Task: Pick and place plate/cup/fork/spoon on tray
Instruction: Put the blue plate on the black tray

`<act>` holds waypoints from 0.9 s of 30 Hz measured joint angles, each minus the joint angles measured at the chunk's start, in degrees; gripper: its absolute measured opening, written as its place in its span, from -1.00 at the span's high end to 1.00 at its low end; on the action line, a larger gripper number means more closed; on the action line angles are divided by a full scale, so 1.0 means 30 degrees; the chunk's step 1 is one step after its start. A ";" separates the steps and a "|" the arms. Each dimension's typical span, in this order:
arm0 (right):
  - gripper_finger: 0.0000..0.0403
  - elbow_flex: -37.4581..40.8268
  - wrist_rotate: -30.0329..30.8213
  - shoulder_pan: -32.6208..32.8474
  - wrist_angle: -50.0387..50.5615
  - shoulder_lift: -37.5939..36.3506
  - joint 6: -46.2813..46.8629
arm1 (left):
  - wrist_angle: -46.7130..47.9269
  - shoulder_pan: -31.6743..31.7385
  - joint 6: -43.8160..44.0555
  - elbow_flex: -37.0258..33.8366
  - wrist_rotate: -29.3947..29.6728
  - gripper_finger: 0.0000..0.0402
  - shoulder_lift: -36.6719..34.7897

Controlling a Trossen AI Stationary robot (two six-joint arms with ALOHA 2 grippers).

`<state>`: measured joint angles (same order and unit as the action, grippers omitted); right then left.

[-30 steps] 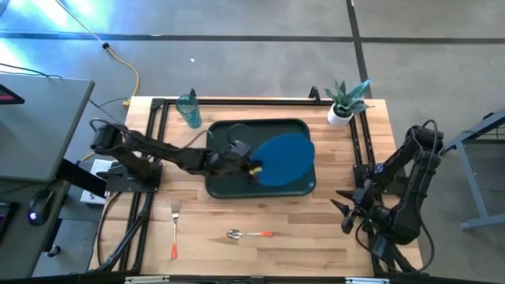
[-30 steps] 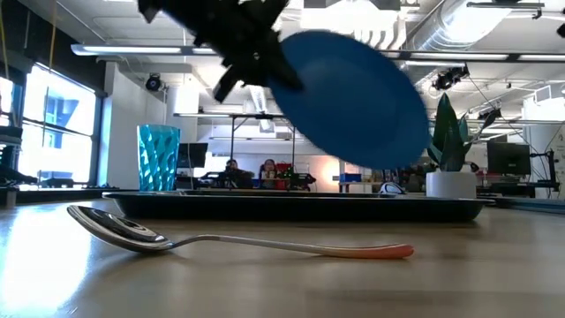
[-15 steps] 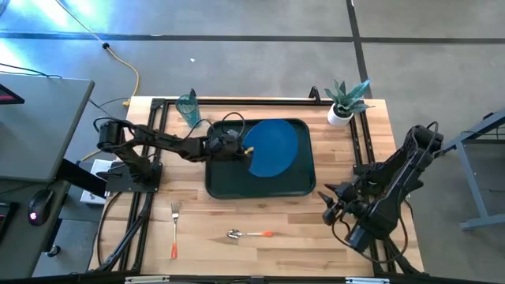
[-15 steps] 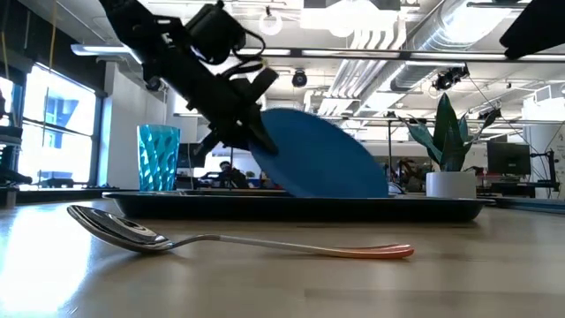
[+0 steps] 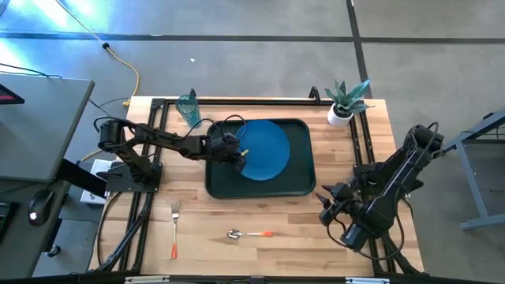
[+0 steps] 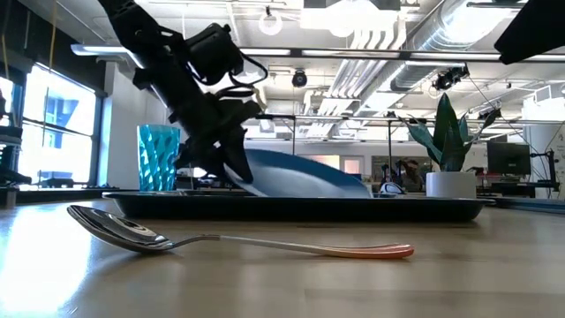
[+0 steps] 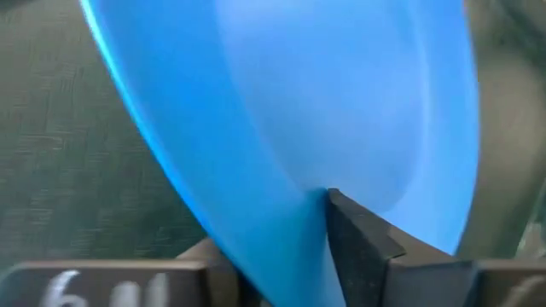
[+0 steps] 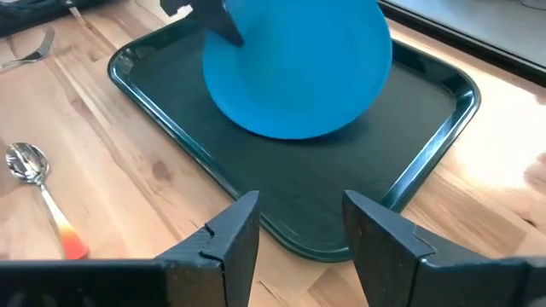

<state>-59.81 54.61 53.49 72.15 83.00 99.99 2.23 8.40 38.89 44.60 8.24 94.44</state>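
The blue plate (image 5: 267, 150) lies tilted over the dark green tray (image 5: 260, 183), and my left gripper (image 5: 238, 151) is opening at its left rim. In the low view the plate (image 6: 305, 177) slopes down from the gripper (image 6: 231, 161) to the tray (image 6: 424, 205). The teal cup (image 5: 188, 109) stands on the table beyond the tray's far left corner. The fork (image 5: 174, 229) and the spoon (image 5: 248, 233) lie flat on the wood near the front edge. My right gripper (image 8: 299, 230) is open and empty over the table, right of the tray's near right corner. My left gripper is letting go of the plate's left rim (image 7: 299, 217), still between its two opening fingers, one finger (image 7: 358, 243) on the plate's upper face and the other under it. The fingers come from the table's left, slanting down. The plate is tilted: its left side is raised and its right part (image 6: 353, 189) rests on the tray.
A white pot with a green plant (image 5: 343, 104) stands at the table's far right corner. Black frame rails (image 5: 154, 142) run along the left, right and far sides of the table. Bare wood shows between the tray and the front edge, around the fork and spoon.
My left gripper has gone down and a little toward the table's left and far edges with the plate. The plate, which was lifted clear and steeply tilted, now lies much flatter with its right part on the tray. My right gripper has moved toward the tray.
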 joint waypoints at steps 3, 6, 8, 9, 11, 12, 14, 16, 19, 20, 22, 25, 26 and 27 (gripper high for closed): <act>0.20 0.0000 0.0009 0.0000 -0.0186 0.0000 -0.0001 | 0.0188 -0.0022 -0.0445 0.0000 -0.0021 0.36 0.0008; 0.20 0.0000 0.0192 0.0000 -0.0297 0.0065 -0.0001 | 0.0648 -0.0022 -0.0483 -0.0015 0.0116 0.26 0.0020; 0.20 0.0000 0.0726 0.0000 -0.0275 0.0377 -0.0001 | 0.0874 -0.0037 -0.0697 -0.0015 0.0672 0.20 0.0020; 0.20 0.0000 0.1132 0.0000 -0.0287 0.0642 -0.0015 | 0.0987 -0.0065 -0.0982 -0.0015 0.0942 0.17 0.0020; 0.20 0.0000 0.2392 -0.0091 -0.0282 0.1334 -0.0058 | 0.1134 -0.0079 -0.1614 -0.0015 0.1679 0.12 0.0020; 0.20 0.0000 0.3112 -0.0194 -0.0301 0.1756 0.0078 | 0.1207 -0.0105 -0.1704 -0.0015 0.2072 0.10 0.0020; 0.20 0.0000 0.4058 -0.0526 -0.0388 0.2555 0.0453 | 0.1211 -0.0177 -0.1724 -0.0015 0.2801 0.06 0.0020; 0.20 0.0000 0.4296 -0.1017 -0.0741 0.3201 0.0508 | 0.0947 -0.0372 -0.1937 -0.0015 0.3435 0.03 0.0011; 0.20 0.0000 0.3940 -0.1627 -0.1190 0.4127 0.0509 | 0.0194 -0.0801 -0.2705 -0.0014 0.4184 0.01 -0.0198; 0.20 0.0000 0.3852 -0.1771 -0.1257 0.4385 0.0516 | 0.0042 -0.0961 -0.2952 0.0093 0.4430 0.01 -0.0207; 0.20 0.0000 0.3726 -0.2038 -0.1569 0.4776 0.0516 | 0.0138 -0.1220 -0.3451 0.0240 0.5188 0.01 -0.0404; 0.20 0.0000 0.3326 -0.2257 -0.2304 0.4849 -0.0209 | -0.0036 -0.1562 -0.3973 0.0515 0.6336 0.00 -0.0651; 0.20 0.0000 0.3007 -0.2340 -0.3046 0.4783 -0.1092 | 0.0087 -0.1632 -0.4137 0.0517 0.6490 0.00 -0.0823; 0.20 0.0000 0.2646 -0.2361 -0.3933 0.4680 -0.2124 | 0.0062 -0.1698 -0.4361 0.0517 0.6520 0.00 -0.0946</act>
<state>-59.81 62.55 46.41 60.36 97.04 93.62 2.41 3.31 25.81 46.15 27.80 91.60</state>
